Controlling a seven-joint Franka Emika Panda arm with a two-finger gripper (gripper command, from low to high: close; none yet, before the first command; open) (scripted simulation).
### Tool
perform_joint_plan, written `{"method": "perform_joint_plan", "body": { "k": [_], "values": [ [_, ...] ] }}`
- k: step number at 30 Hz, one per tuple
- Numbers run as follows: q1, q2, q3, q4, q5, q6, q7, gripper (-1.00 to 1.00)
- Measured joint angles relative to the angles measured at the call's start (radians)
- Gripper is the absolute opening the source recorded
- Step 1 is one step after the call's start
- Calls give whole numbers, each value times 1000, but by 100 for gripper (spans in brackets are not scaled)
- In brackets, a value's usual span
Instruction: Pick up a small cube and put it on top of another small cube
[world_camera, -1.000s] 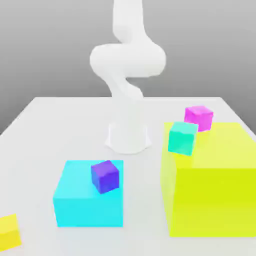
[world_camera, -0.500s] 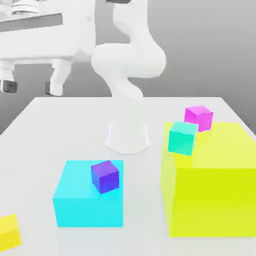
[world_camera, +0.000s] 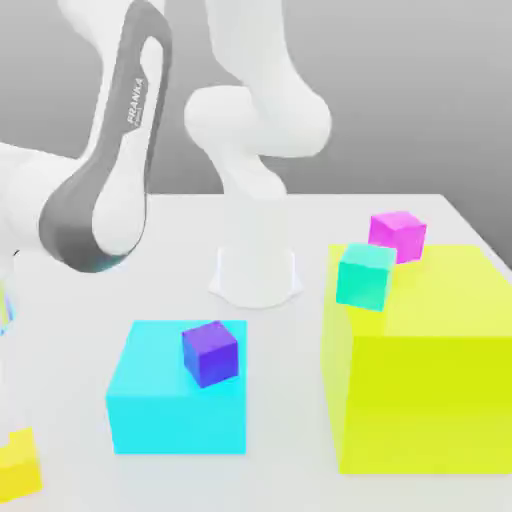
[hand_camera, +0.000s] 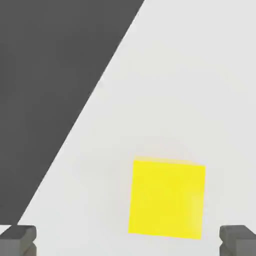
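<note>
The small cube, plain bright yellow (world_camera: 18, 466), rests on the white table at the near corner on the exterior view's left. In the hand view this yellow cube (hand_camera: 167, 197) lies on the table beneath my gripper (hand_camera: 127, 242). The gripper is open, its two dark fingertips (hand_camera: 18, 240) standing far apart with nothing between them, still above the cube. My arm (world_camera: 108, 170) reaches down over that left side. Other small cubes: a purple cube (world_camera: 210, 352), a teal cube (world_camera: 364, 275) and a magenta cube (world_camera: 398, 235).
The purple cube sits on a large cyan block (world_camera: 175, 410). The teal and magenta cubes sit on a far larger yellow-green block (world_camera: 430, 380) at the exterior view's right. The arm's base (world_camera: 256, 275) stands mid-table. The table edge (hand_camera: 82, 112) runs close to the yellow cube.
My arm has swung down into the exterior view's left, bringing the hand over the yellow cube. The gripper has stayed open. No cube has moved.
</note>
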Motion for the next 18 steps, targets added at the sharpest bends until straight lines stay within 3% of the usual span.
{"method": "perform_joint_plan", "body": {
  "k": [3,4,11,18],
  "values": [
    [-27,109,29,21,33,80,-19,0],
    [-31,128,35,25,39,95,-23,-100],
    [-31,124,34,24,37,93,-22,-100],
    [40,-110,32,-29,-47,-83,-31,-100]
  ]
}}
